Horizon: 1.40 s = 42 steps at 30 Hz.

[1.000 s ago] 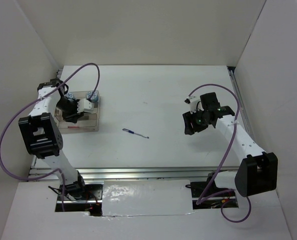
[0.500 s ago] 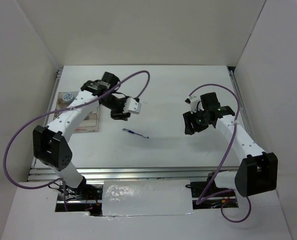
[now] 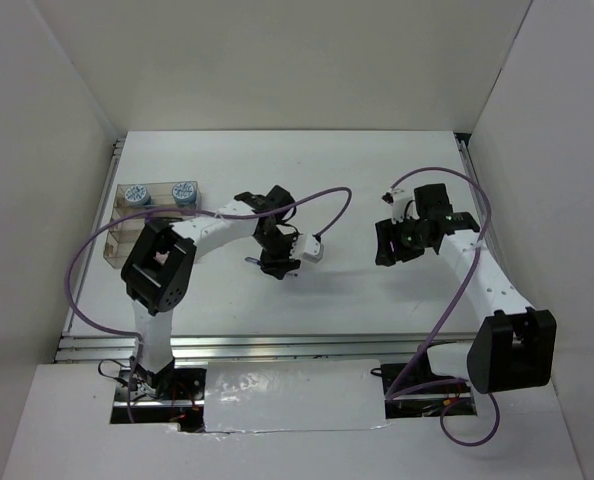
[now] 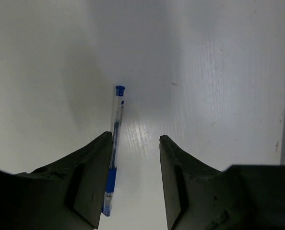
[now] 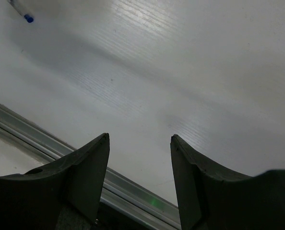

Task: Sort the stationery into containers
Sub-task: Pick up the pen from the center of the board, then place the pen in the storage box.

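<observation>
A thin blue pen [image 4: 114, 139] lies flat on the white table, its capped end pointing away from the wrist camera. My left gripper [image 4: 135, 136] is open low over it, and the pen runs along the inner face of the left finger [image 4: 92, 182] without being clamped. From above, the left gripper [image 3: 277, 264] is at the table's middle and covers most of the pen. The clear tray [image 3: 117, 240] stands at the far left with two blue rolls [image 3: 134, 194] [image 3: 184, 190] in its back compartments. My right gripper [image 3: 389, 245] is open and empty on the right side.
The right wrist view shows bare table under the right gripper [image 5: 139, 137], the pen's blue end [image 5: 28, 18] far off at top left, and a metal rail [image 5: 46, 146] along the table edge. White walls enclose the table. Purple cables loop over both arms.
The left arm has swung from the tray rightward to the blue pen at the table's middle, and its jaws have opened wider. The right gripper has barely shifted.
</observation>
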Available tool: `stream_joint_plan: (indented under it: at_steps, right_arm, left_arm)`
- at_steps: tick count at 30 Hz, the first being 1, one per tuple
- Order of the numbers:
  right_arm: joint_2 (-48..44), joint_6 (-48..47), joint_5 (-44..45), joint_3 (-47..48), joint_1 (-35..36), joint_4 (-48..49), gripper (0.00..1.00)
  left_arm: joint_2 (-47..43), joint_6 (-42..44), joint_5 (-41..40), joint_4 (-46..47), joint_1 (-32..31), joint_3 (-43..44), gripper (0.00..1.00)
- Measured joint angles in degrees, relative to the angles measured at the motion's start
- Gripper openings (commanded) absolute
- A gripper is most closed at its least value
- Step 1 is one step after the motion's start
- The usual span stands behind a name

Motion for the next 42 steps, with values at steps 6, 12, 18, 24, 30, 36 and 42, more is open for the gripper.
stream_joint_plan:
  at_steps: [6,12,18,24,30,36,42]
  right_arm:
    - [-0.1,-0.1,-0.9,0.0,-1.0,0.0,0.61]
    - [-0.1,-0.5,-1.1,0.0,-1.9,-0.1,0.61]
    - [-1.0,-1.2,-1.0,0.0,-3.0,-0.6,0.61]
    - [-1.3,-1.6,-0.9,0.0,-3.2,-1.0,0.61]
    - [-1.3,-1.5,-0.9,0.0,-3.1,-1.1,0.61]
    - [-1.3,-1.5,-0.7,0.0,-2.5,-1.1,0.60]
    - [-0.7,-1.1,-0.6,0.0,-1.3,-1.0,0.60]
  left_arm:
    - [3.5,-0.3,-3.5,2.2,0.0,0.1,0.53]
    - [6.2,0.1,-6.3,3.6,0.0,1.2,0.35]
    - [5.3,0.2,-8.2,6.5,0.0,-0.4,0.11]
    - [2.9,0.1,-9.8,3.7,0.7,-2.0,0.00]
    - [-3.4,1.9,-7.6,-7.9,10.5,7.6,0.00]
    - [-12.8,9.8,-7.0,-14.0,28.4,12.2,0.03]
    - [-12.1,18.0,-7.0,-18.4,38.5,9.3,0.04]
